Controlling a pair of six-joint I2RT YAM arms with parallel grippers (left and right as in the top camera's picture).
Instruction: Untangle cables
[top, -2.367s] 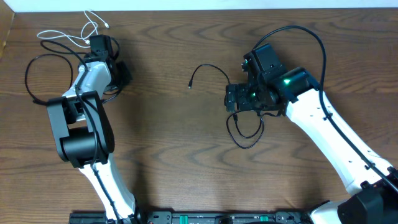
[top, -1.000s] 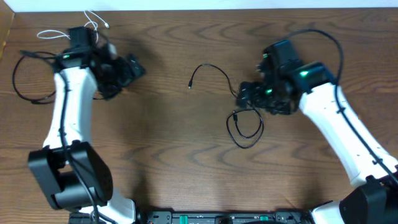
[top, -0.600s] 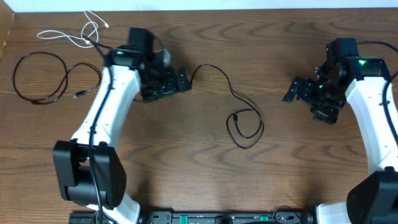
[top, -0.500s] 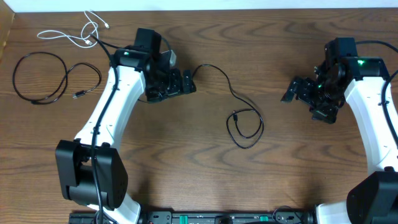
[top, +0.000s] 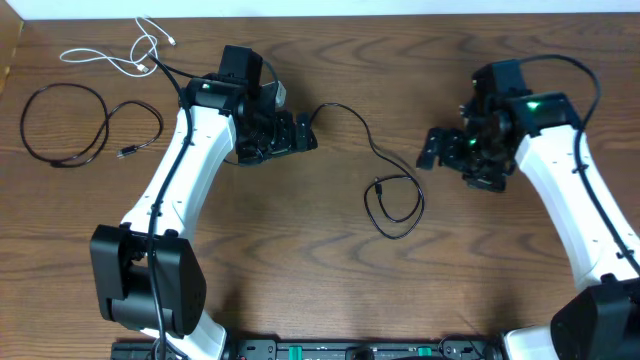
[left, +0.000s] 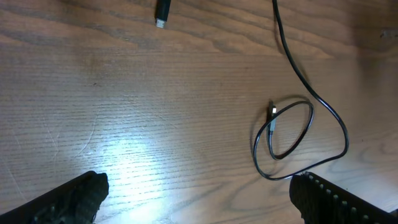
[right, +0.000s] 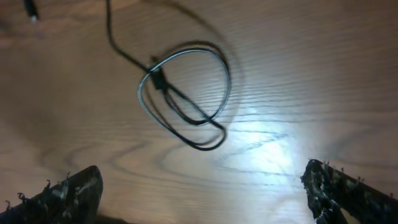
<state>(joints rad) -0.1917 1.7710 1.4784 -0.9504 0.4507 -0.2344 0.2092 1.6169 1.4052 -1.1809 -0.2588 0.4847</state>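
One black cable (top: 368, 140) runs across the middle of the wooden bench (top: 300, 270) and ends in a small double loop (top: 395, 205), which serves as the marker for everything else. Its plug (left: 161, 12) and the other plugs are too small for any marking to be read.

The left arm reaches away from the near edge and bends inward, so the left gripper (top: 303, 135) sits up and to the left of the loop. Its jaws are spread wide with nothing between them. Its wrist camera shows the two fingertips (left: 74, 196) in the bottom corners, the loop ahead and to the right, and the plug at the top edge. From overhead that plug end is lost against the dark gripper, so contact cannot be judged.

The right gripper (top: 450, 165) hangs up and to the right of the loop, also spread wide and empty. A green light (top: 533, 103) glows on its wrist. Its camera frames the loop between and beyond the fingertips (right: 68, 193).

A second black cable (top: 65, 125) lies in a loose ring far left of the loop. The white cable (top: 110, 55) is farther up and left, near the bench's far edge.
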